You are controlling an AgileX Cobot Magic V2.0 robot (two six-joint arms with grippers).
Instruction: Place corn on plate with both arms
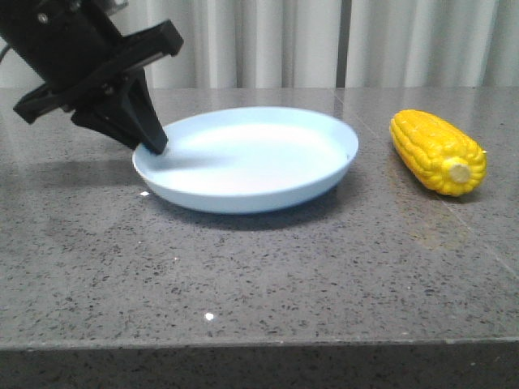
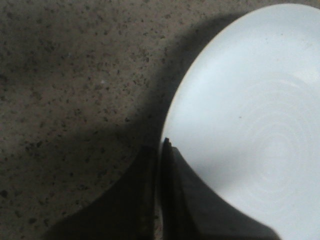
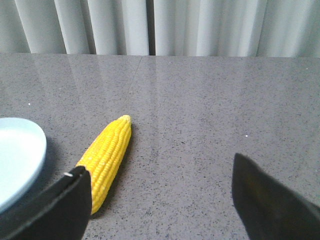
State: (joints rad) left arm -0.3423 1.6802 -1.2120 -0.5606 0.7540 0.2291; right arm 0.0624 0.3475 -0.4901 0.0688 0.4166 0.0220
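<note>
The pale blue plate (image 1: 324, 180) is held tilted over the middle of the grey stone table. My left gripper (image 1: 154, 146) is shut on the plate's left rim. In the left wrist view one finger lies inside the plate (image 2: 250, 115), the other outside, and the left gripper (image 2: 159, 150) shows only a thin gap. The yellow corn (image 1: 438, 151) lies on the table right of the plate, pale stub end toward the front. My right gripper (image 3: 160, 185) is open and empty above the table. The corn (image 3: 107, 157) lies just ahead of one of its fingers (image 3: 65, 200). The right gripper is out of the front view.
White curtains (image 1: 324, 40) hang behind the table. The table's front edge (image 1: 259, 344) runs across the bottom of the front view. The plate's edge (image 3: 20, 155) shows beside the corn in the right wrist view.
</note>
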